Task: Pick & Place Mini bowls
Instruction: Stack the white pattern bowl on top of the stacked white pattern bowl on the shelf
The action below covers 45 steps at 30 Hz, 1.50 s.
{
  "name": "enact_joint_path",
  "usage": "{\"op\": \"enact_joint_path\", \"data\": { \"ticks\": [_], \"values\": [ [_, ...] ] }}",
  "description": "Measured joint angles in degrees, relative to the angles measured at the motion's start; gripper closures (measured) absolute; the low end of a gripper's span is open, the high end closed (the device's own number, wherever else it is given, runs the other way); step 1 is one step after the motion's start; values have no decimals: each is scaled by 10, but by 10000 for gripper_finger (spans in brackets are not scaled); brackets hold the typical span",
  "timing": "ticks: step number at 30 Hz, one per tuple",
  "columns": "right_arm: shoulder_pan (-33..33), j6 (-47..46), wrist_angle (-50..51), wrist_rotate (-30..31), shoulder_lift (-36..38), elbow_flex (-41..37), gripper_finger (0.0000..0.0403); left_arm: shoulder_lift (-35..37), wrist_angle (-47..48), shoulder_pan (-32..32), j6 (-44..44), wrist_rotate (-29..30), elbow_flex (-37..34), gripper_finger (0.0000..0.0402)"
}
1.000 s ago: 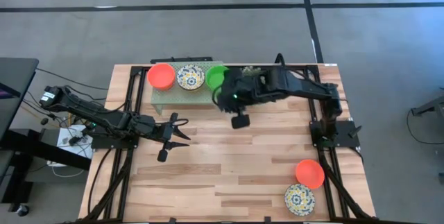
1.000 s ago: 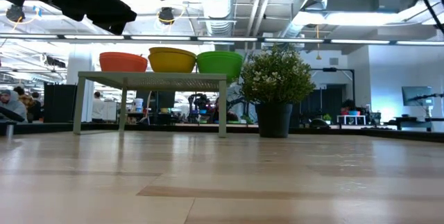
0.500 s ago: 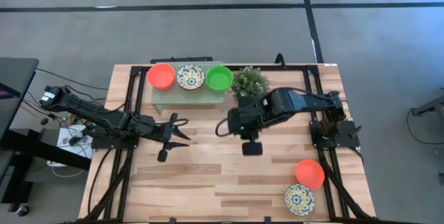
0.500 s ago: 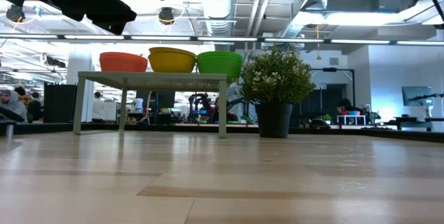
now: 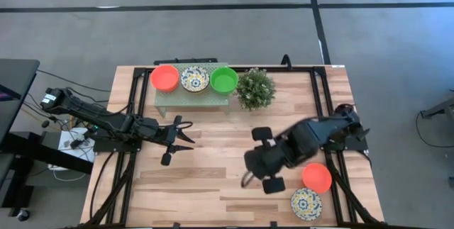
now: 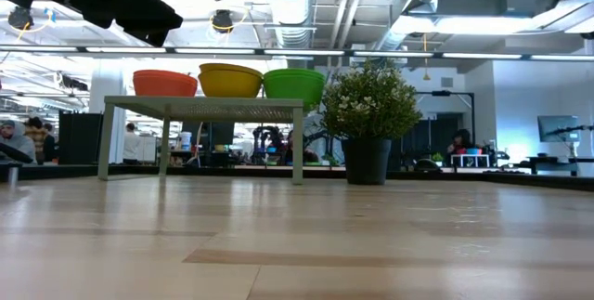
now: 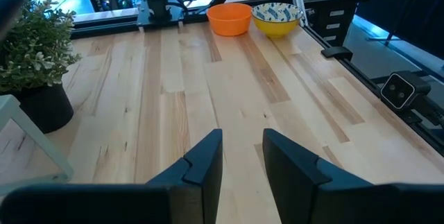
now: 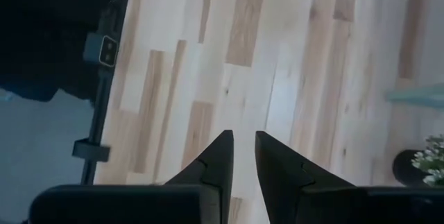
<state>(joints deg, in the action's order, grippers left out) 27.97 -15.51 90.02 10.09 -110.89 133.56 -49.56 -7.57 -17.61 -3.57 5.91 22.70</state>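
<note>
1. Currently right gripper (image 5: pixel 264 159) is empty, fingers a narrow gap apart, near the red-orange bowl (image 5: pixel 316 177) and floral bowl (image 5: pixel 306 203) at the table corner.
2. Red, floral and green bowls sit on the small shelf (image 5: pixel 191 96).
3. Next pick likely: open wider, descend on the red-orange bowl's rim.
4. Left gripper (image 5: pixel 175 140) waits, slightly parted, empty.

Five small round bowls total: 2 plain red-orange bowls (image 5: pixel 164 77) (image 5: pixel 316 177), 2 cream bowls w/ blue-yellow floral pattern (image 5: pixel 194 79) (image 5: pixel 306 203), 1 plain bright green bowl (image 5: pixel 223 79). 1 small bushy green potted plant (image 5: pixel 255 88). 1 small pale green stand (image 5: pixel 191 98).
</note>
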Motion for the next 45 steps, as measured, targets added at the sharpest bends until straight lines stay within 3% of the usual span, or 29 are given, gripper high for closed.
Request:
{"op": "enact_joint_path", "data": {
  "ticks": [12, 15, 19, 23, 30, 35, 39, 45],
  "values": [
    [121, -138, 0, 137, 1, -13, 348, 0, 0, 0, 0, 0, 0, 295],
    [146, -188, 0, 172, 11, -62, 348, 0, -2, 0, 0, 0, 0, 295],
    [163, -299, -2, 174, 45, -167, 348, 0, -6, 0, -5, 0, 0, 295],
    [175, -401, -43, 146, 95, -288, 348, 0, -9, 0, -7, 0, 0, 295],
    [209, -531, -262, 99, 219, -514, 348, 0, -15, 0, -8, 0, 0, 295],
    [239, -726, -321, 75, 285, -639, 348, 0, -19, 0, -8, 0, 0, 295],
    [256, -860, -346, 54, 296, -689, 348, 0, -19, 0, -8, 0, 0, 295],
    [260, -966, -380, -103, 259, -694, 348, 0, -19, 0, -8, 0, 0, 295]
  ]
}}
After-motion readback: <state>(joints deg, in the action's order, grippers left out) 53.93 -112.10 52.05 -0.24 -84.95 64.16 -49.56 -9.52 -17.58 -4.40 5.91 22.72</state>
